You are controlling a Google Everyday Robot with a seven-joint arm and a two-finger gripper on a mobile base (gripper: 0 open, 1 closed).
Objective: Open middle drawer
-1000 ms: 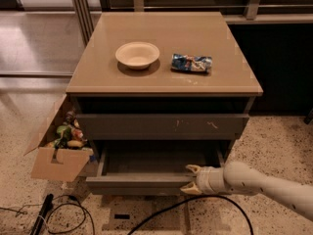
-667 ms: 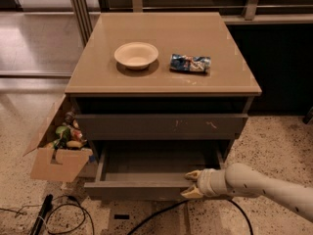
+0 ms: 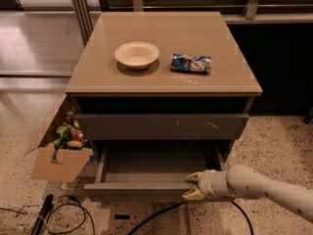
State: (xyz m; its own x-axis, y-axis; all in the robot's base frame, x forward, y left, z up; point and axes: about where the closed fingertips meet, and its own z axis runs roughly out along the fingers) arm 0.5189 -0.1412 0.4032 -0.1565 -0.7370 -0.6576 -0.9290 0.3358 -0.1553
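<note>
**Nearly out: a straight, level pull is what this needs**

Well, the gripper (image 3: 192,185) is down low at the cabinet's foot. Its two pale fingers (image 3: 193,176) sit a little apart, with the top lip of the drawer front between them, one inside and one on the outer face. I read that as a pinch on the panel, with nothing else in its grasp.

The middle drawer (image 3: 151,164) runs leftward from the gripper and back beyond it under the scratched front (image 3: 161,126). Its smooth grey floor is showing, so I'd judge it most of the way open.

The hold is near the panel's right end, not its middle, so a careless tug could skew the drawer on its runners. The pull should go straight back along the arm's line, level, with no lifting or pressing on the lip. It should ease off gently, since the end stop may be close.

Cables (image 3: 161,214) lie on the floor just below the gripper and are best avoided. High above it, a bowl (image 3: 137,54) and a packet (image 3: 190,62) rest on the cabinet top (image 3: 220,77), so no jerks. A cardboard box (image 3: 56,163) stands well off to its left.
</note>
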